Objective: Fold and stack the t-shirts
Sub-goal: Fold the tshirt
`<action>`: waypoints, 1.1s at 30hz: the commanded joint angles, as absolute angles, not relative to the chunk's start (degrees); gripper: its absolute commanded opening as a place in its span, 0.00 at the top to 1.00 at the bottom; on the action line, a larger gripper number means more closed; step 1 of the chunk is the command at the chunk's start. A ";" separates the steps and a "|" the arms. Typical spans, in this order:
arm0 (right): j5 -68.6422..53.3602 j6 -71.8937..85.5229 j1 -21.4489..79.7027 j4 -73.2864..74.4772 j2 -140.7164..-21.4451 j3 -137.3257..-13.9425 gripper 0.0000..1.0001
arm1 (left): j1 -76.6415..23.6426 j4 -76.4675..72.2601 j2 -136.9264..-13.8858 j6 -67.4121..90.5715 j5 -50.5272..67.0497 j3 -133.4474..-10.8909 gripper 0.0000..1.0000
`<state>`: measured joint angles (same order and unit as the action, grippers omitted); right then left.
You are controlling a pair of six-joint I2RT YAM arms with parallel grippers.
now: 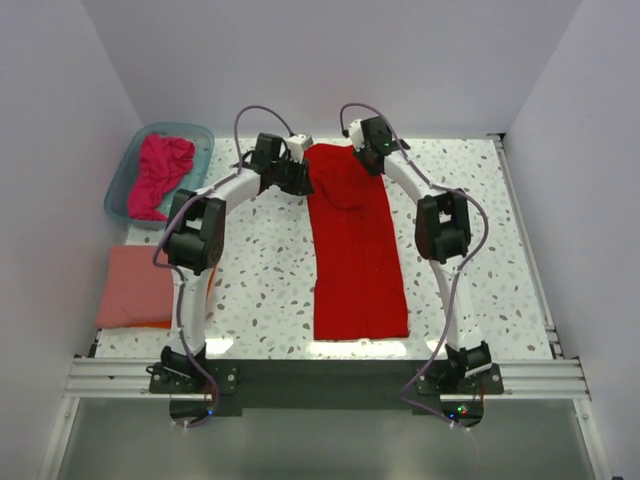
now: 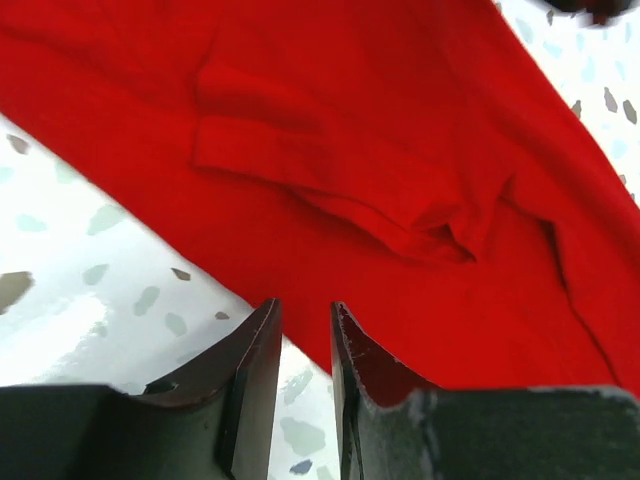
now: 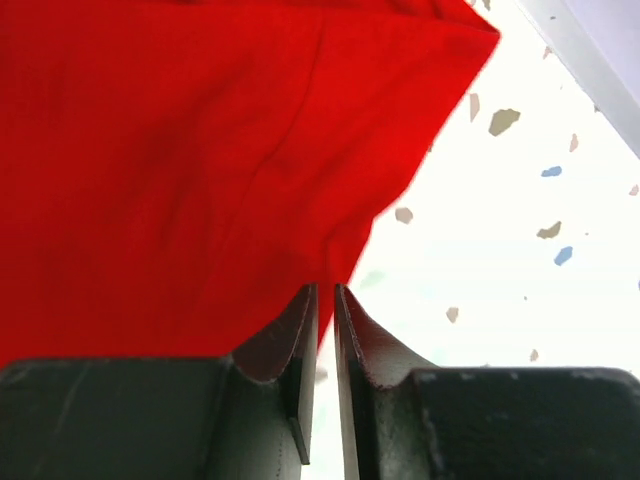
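Folding is under way on the red t-shirt [image 1: 355, 255], a long strip down the middle of the table [image 1: 260, 265]; left gripper [image 2: 305, 305] and right gripper [image 3: 325, 288], jaws barely apart and empty, probably need to pinch the shirt corners at the table's far edge next

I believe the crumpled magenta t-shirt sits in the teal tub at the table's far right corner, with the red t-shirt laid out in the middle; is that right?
Not quite: the top external view shows the teal tub holding the magenta t-shirt at the far left corner. The red t-shirt is indeed laid out in the middle.
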<state>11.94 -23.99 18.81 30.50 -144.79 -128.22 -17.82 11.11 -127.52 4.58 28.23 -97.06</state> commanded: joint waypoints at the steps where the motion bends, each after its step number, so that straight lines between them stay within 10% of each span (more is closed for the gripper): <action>1: 7.22 -23.03 18.54 33.55 -133.43 -127.97 0.83 | -18.54 7.74 -130.77 7.64 30.40 -100.28 0.70; 18: -17.14 -28.03 14.94 58.80 -120.85 -107.59 0.80 | -16.52 19.07 -146.68 2.64 19.06 -120.56 0.76; 29: -21.97 -32.24 14.94 57.67 -113.57 -109.87 0.77 | -16.35 -1.90 -123.34 0.27 31.81 -100.82 0.44; 33: -22.85 -34.80 14.94 49.77 -104.00 -104.25 0.50 | -16.35 -3.51 -106.67 -9.82 33.66 -91.09 0.31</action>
